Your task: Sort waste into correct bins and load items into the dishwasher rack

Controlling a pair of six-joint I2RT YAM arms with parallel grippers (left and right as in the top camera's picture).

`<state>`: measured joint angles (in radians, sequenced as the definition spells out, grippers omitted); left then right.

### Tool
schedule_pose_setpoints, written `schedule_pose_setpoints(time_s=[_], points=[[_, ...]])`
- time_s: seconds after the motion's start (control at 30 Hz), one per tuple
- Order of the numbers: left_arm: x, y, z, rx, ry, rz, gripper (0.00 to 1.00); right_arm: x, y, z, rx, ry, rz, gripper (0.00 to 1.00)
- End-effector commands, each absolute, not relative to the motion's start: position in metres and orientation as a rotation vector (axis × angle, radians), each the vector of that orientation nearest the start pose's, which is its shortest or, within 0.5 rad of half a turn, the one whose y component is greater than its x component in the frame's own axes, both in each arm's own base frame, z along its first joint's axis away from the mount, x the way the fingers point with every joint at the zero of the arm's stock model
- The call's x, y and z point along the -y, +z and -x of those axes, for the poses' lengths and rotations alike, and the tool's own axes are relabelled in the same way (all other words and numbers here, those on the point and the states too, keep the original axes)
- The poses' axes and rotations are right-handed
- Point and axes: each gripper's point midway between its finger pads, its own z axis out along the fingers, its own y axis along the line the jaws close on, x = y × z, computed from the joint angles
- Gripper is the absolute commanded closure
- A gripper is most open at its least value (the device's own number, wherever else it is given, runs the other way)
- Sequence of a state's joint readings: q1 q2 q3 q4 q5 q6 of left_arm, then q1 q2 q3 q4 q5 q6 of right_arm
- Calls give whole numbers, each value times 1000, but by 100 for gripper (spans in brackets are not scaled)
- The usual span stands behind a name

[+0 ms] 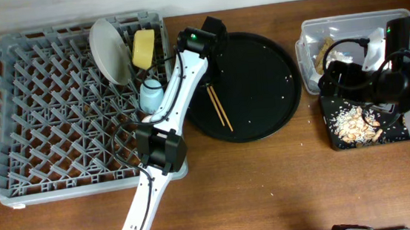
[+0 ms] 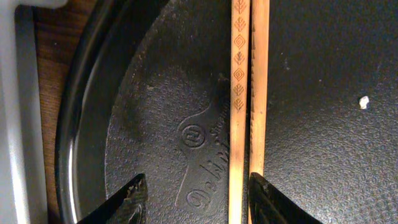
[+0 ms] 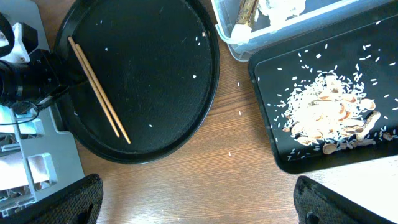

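Two wooden chopsticks (image 2: 249,93) lie side by side on the large round black tray (image 1: 261,80); they also show from above (image 1: 219,108) and in the right wrist view (image 3: 99,90). My left gripper (image 2: 196,186) is open just above them, one stick between the fingers and the other at the right fingertip. The plate (image 1: 108,50), yellow bowl (image 1: 144,49) and light blue cup (image 1: 150,96) stand in the grey rack (image 1: 48,106). My right gripper (image 3: 199,199) is open and empty over bare table. Tissue and a brown scrap lie in the clear tub (image 1: 310,35). Crumbs (image 3: 329,115) lie in the black rectangular tray (image 3: 264,81).
My left arm (image 1: 166,133) crosses the rack's right edge and hides part of it; the pale pink-white cup is partly visible. A few rice grains (image 3: 239,84) lie on the round tray and on the wood between the trays.
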<state>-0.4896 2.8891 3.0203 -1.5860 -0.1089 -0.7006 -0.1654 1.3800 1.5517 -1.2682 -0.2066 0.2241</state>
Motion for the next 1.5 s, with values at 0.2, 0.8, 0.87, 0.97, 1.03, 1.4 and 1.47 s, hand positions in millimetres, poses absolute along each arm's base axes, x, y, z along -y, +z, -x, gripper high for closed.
schedule_pose_setpoints(time_s=[0.2,0.8,0.87,0.97,1.03,1.4,1.47], points=[[245,-9,-470,-3054,50,325,48,20,255,-312,-2630,279,-452,1],[248,120,-487,-2850,-154,-99,99,20,255,-312,-2629,279,-452,2],[234,164,-478,-2795,-121,-156,99,20,255,-312,-2630,279,-452,2],[226,250,-462,-2624,-177,-316,99,20,255,-312,-2630,279,-452,2],[211,291,-443,-2567,-167,-355,99,20,255,-312,-2630,279,-452,2],[29,165,-383,-2990,273,30,100,20,255,-312,-2630,279,-452,2],[19,137,-382,-3011,283,67,100,20,255,-312,-2630,279,-452,2]])
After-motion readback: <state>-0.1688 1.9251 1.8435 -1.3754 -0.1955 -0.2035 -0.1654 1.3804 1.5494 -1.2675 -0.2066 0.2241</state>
